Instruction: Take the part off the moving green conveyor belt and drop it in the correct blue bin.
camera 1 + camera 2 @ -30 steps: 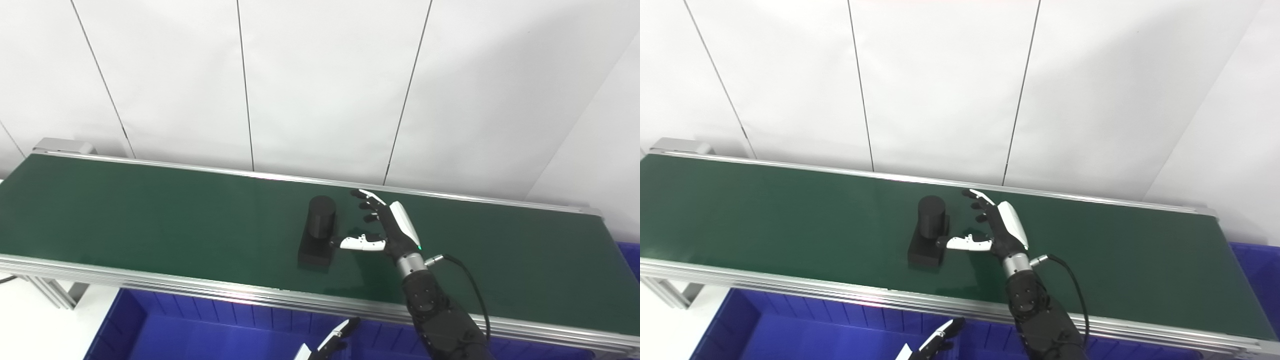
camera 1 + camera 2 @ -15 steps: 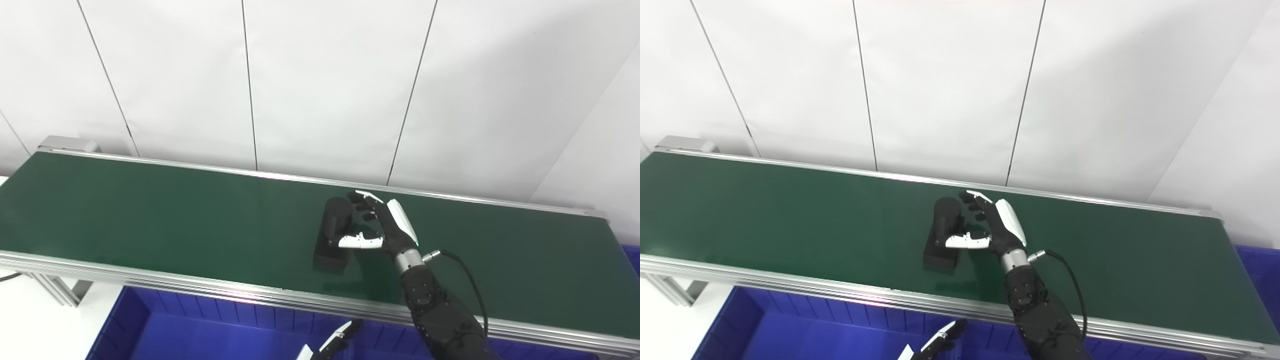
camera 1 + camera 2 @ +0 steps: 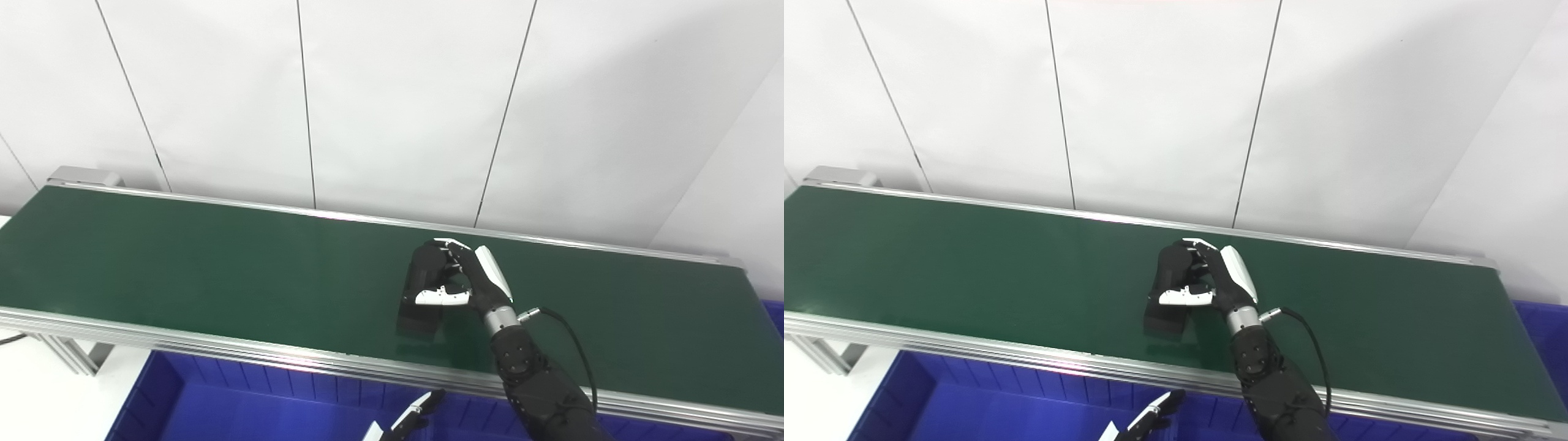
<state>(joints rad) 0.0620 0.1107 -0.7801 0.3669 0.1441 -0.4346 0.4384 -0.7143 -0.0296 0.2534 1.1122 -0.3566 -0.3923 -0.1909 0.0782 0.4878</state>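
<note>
A black part, a cylinder standing on a block base [image 3: 418,317], rides the green conveyor belt [image 3: 184,263] a little right of its middle. My right hand [image 3: 473,280] is wrapped around the cylinder: the fingers curl over its far side and the white thumb lies across its near side. The base shows below the thumb. Only the fingertips of my left hand [image 3: 409,421] show at the bottom edge, stretched out over the blue bin [image 3: 245,404] and holding nothing.
The belt's aluminium rails run along its near and far edges. A large blue bin lies below the near rail. A corner of a second blue bin [image 3: 1540,318] shows past the belt's right end. A white panelled wall stands behind.
The part has ridden rightward into my right hand. The fingers, spread a second ago, have curled around the cylinder. The camera shifted slightly. The left hand stayed put.
</note>
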